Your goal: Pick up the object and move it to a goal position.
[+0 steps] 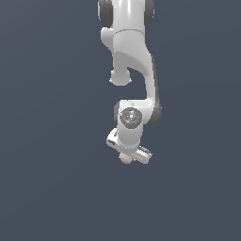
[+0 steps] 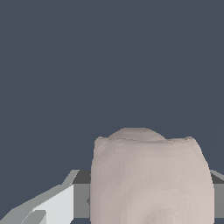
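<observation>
Object [image 1: 124,158] sits at gripper [image 1: 128,157], lower centre of frame.
Jaws look closed on it; hold grip steady, move slowly to goal, no jerks.

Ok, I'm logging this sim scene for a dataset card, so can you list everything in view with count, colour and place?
lump: one, pale pinkish-beige, between the fingers, just under the hand in the exterior view.
surface: one, plain dark blue-grey, fills the whole background.
arm: one, white with dark joints, comes down from the top middle of the exterior view.
gripper: one, white and grey, at the arm's lower end, fingers beside the lump; whether they press on it cannot be told.
</observation>
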